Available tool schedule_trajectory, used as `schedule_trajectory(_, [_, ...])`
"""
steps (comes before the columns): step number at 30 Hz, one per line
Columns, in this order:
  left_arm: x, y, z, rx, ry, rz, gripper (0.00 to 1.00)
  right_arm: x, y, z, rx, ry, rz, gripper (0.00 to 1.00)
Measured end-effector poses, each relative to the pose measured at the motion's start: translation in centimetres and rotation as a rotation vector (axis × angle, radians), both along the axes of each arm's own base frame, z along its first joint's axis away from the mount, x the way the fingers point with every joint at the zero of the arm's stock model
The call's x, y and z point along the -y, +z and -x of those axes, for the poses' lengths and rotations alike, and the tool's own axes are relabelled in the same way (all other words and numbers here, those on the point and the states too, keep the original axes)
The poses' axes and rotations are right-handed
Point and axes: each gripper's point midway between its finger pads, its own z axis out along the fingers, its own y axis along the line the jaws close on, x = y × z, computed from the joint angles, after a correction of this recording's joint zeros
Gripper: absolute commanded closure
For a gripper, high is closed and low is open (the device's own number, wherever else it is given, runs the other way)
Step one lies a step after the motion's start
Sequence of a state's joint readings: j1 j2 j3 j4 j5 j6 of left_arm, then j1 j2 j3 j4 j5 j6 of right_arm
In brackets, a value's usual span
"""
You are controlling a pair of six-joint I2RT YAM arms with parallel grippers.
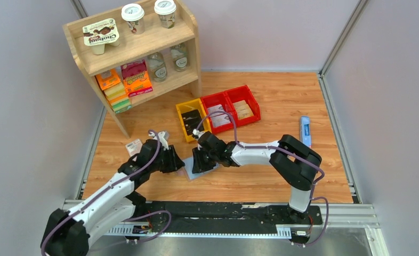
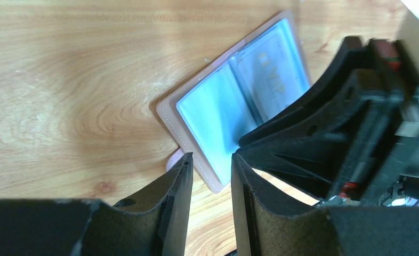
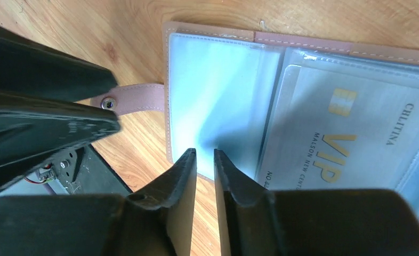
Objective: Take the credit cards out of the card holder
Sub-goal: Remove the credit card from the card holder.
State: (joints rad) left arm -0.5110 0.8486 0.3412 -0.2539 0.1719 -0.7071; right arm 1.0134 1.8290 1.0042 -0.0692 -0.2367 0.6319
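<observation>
**Arm bases, two grippers, one open card holder**

Top view. Arm bases: bolted along the near edge of the worktop (image 1: 260, 96). Left gripper (image 1: 171, 159) and right gripper (image 1: 201, 160): lowered side by side, near each other, towards the near edge and left of its middle. Card holder (image 1: 189, 174): flat on the wood between and under both grippers, mostly hidden. Wooden shelf (image 1: 138, 50): far left corner, stocked with cups, bottles and boxes. One yellow bin (image 1: 185, 124) and two red bins (image 1: 234, 106): in a row near the middle. Blue object (image 1: 305, 130): towards the right edge. Small packet (image 1: 134, 145): just left of the left arm.

Left wrist view. Left gripper (image 2: 210, 200): fingers apart with a narrow gap, nothing clamped; the card holder's (image 2: 212, 114) near corner lies below the tips. Holder open, blue-grey inside up. Credit card (image 2: 274, 80): in the far half's clear pocket. Right gripper (image 2: 346, 133): over the holder's right side.

Right wrist view. Right gripper (image 3: 204, 178): fingers slightly apart, bare wood showing between them, tips at the card holder's (image 3: 218, 96) near edge. Credit card (image 3: 351, 128): in the right half's pocket, marked VIP. Strap (image 3: 135, 100) with snap: on the holder's left edge, beside the left gripper (image 3: 42, 106).
</observation>
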Motion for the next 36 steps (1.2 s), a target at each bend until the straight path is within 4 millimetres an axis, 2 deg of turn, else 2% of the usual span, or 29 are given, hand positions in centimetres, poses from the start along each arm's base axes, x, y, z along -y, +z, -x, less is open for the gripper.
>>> schedule_trajectory(4, [-0.3,2.3,-0.5,0.076,0.036,0.028,0.59,0.0,0.0,0.2,-0.005,0.008,-0.002,0.88])
schedule_trajectory(8, [0.5,4.0,-1.4,0.101,0.047,0.077,0.62,0.1,0.0,0.2,-0.003,0.009,-0.001,0.89])
schedule_trajectory(11, [1.6,3.5,-2.1,0.061,0.039,0.102,0.63,0.7,-0.1,0.2,0.009,-0.004,0.01,0.88])
schedule_trajectory(13, [2.2,2.4,-2.4,0.014,0.031,0.104,0.64,1.2,0.4,-0.2,0.036,-0.026,0.015,0.87])
schedule_trajectory(17, [3.0,0.2,-2.2,-0.078,0.02,0.101,0.65,2.4,2.7,-1.4,0.126,-0.093,0.013,0.81])
schedule_trajectory(19, [3.4,0.0,-2.3,-0.088,0.015,0.115,0.65,3.1,4.1,-2.2,0.178,-0.132,0.009,0.79])
schedule_trajectory(22, [4.0,0.1,-2.6,-0.085,0.005,0.139,0.62,3.7,5.1,-3.3,0.227,-0.171,0.017,0.76])
schedule_trajectory(29, [5.3,0.6,-3.6,-0.071,0.012,0.199,0.53,6.1,3.8,-4.7,0.223,-0.215,0.089,0.71])
schedule_trajectory(36, [6.9,0.0,-4.1,-0.098,0.034,0.249,0.51,7.1,2.2,-5.2,0.182,-0.202,0.124,0.72])
